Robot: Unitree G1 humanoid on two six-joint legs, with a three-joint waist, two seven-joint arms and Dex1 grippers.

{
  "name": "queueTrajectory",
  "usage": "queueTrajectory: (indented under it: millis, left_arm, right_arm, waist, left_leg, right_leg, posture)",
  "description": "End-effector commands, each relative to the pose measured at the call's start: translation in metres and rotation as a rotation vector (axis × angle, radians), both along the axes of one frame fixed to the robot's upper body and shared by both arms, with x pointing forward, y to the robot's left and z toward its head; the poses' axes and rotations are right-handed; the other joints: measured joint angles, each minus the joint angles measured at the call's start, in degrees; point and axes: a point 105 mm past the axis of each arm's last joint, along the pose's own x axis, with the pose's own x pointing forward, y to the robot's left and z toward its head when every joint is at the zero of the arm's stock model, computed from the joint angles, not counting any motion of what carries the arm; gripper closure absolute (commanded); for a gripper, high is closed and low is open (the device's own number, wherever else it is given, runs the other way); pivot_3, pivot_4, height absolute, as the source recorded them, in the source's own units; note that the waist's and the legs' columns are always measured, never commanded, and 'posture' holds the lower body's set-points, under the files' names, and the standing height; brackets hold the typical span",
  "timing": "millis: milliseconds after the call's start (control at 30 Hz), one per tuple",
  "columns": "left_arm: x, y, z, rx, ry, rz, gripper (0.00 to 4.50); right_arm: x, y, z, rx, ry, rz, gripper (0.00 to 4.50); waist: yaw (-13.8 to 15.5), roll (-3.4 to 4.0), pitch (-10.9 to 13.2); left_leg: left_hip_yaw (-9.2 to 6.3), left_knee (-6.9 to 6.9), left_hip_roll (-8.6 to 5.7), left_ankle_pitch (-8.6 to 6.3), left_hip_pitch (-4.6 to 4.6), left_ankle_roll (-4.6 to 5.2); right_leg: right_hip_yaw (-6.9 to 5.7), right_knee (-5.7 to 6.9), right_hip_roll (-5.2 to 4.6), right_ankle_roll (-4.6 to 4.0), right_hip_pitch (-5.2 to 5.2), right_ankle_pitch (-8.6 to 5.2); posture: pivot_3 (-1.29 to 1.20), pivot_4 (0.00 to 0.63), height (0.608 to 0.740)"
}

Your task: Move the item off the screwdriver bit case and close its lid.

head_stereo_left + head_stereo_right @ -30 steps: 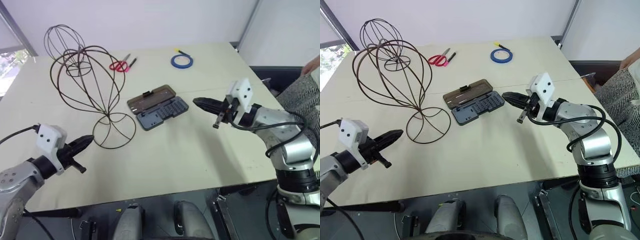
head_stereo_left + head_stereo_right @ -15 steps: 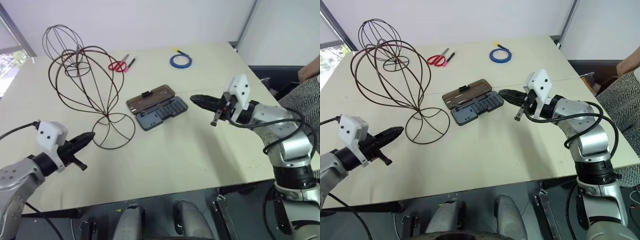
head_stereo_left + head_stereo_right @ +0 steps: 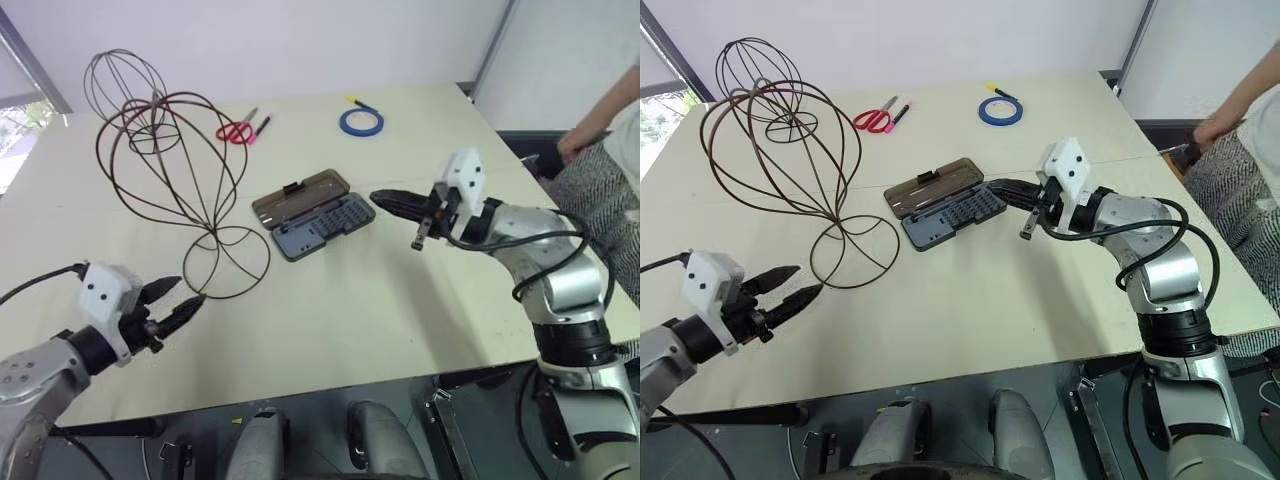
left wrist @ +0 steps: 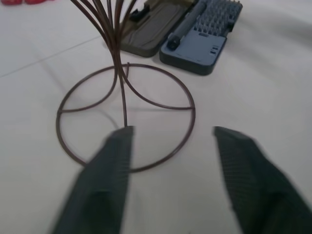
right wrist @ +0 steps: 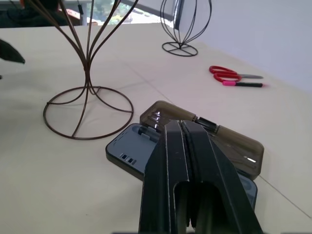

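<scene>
Pale beige table (image 3: 400, 300), matte, a faint seam line running across it; white wall behind, a window strip at the far left corner, a grey partition at the far right. A person's arm (image 3: 600, 125) and patterned clothing show past the table's right edge.

Landmark: the screwdriver bit case (image 3: 325, 227), lying near the table's middle, dark grey, rows of bits visible. Its lid (image 3: 300, 195) is folded back flat on the table on the case's far side, smoky brown, small black latch at its outer edge.

The item (image 3: 175, 175), a brown wire head form on a stem, stands on the table to the left of the case, its ring base (image 3: 228, 261) just beside the case's near-left corner, apart from it. A second wire form (image 3: 125, 85) stands farther off, beyond and left of the case.

Red scissors (image 3: 238, 131) and a pen lie beyond the case; a blue tape roll (image 3: 361, 122) lies beyond and to its right.

Left gripper (image 3: 175, 305), fingers spread wide, sits low to the near left of the case, tips just beside the ring base without touching the wire. Right gripper (image 3: 385, 198), fingers pressed together and holding nothing, hovers just right of the case, tip pointing at it.
</scene>
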Motion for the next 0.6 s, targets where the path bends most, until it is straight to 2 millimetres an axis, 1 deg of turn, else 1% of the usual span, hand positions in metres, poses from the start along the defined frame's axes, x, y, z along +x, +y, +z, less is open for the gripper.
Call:
queueTrajectory:
  millis: [33,133,233,400,600]
  left_arm:
    - [-0.009,0.006,0.028,0.027,-0.098,0.010,0.02]
    - [-0.011,0.014,0.040,0.016,-0.142,0.050,0.02]
    - [-0.008,0.019,0.054,-0.019,-0.203,0.095,0.02]
    - [0.003,0.020,0.067,-0.058,-0.278,0.127,0.02]
    - [0.019,0.010,0.078,-0.111,-0.335,0.101,0.02]
  right_arm:
    - [0.001,0.009,0.014,0.000,-0.062,0.047,4.50]
    - [0.003,0.014,0.014,-0.001,-0.064,0.071,4.50]
    - [0.006,0.019,0.013,-0.011,-0.072,0.091,4.50]
    - [0.009,0.022,0.015,-0.012,-0.084,0.103,4.50]
    - [0.009,0.022,0.017,-0.019,-0.097,0.102,4.50]
  waist:
    - [0.0,0.01,0.0]
    - [0.1,0.02,0.0]
    - [0.3,0.01,0.0]
    - [0.3,0.01,0.0]
    - [0.2,0.01,0.0]
  left_leg:
    - [0.00,0.00,0.01,0.00,0.00,0.00]
    - [0.00,0.00,0.01,0.00,0.00,0.00]
    - [0.00,0.02,0.00,0.00,-0.02,0.00]
    - [-0.01,0.01,-0.01,0.00,-0.02,0.00]
    - [0.00,0.02,-0.01,0.00,-0.02,-0.01]
  right_leg:
    - [0.00,0.01,0.00,0.00,0.00,0.00]
    - [-0.01,0.00,0.00,-0.01,-0.01,0.00]
    - [-0.01,0.00,-0.02,0.00,-0.01,0.00]
    - [-0.02,0.00,-0.02,0.00,0.00,0.01]
    - [-0.01,0.00,-0.01,-0.01,0.00,0.03]
  posture:
    - [0.00,0.150,0.740]
    - [0.00,0.150,0.740]
    - [0.00,0.150,0.740]
    - [0.00,0.150,0.740]
    - [0.00,0.150,0.740]
